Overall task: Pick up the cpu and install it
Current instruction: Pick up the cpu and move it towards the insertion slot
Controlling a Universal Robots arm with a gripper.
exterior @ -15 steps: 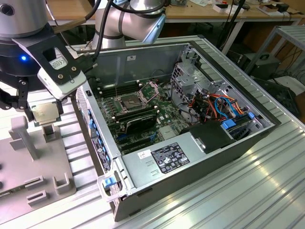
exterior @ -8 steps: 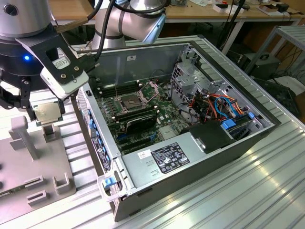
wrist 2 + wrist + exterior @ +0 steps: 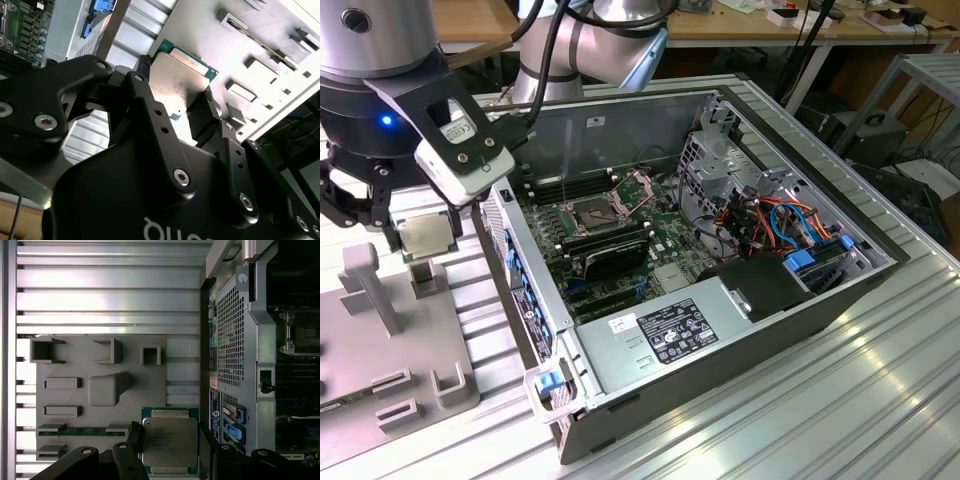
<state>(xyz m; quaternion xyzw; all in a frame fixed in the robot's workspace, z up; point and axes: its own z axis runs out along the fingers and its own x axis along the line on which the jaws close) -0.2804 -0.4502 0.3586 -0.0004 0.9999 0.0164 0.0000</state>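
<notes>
- Now the black two-fingered hand (image 3: 170, 436) is clenched on the cpu (image 3: 169, 444), a small flat square chip with a silvery-grey metal top on a green board. It grips two opposite edges, at the edge of the pale grey moulded fixture plate (image 3: 100, 347), near the open metal computer case (image 3: 720, 330).
- The chip has lifted clear of its holder.
- The hold is on thin edges alone, so a jolt or tilt could, I judge, let it slip onto the plate or the ribbed aluminium tabletop (image 3: 840, 400).
- The open metal-framed socket (image 3: 588, 212) lies well apart, inside the case, and a low carry might knock the chip on the case wall.
- Seating it turned or skewed could harm the socket contacts.
</notes>
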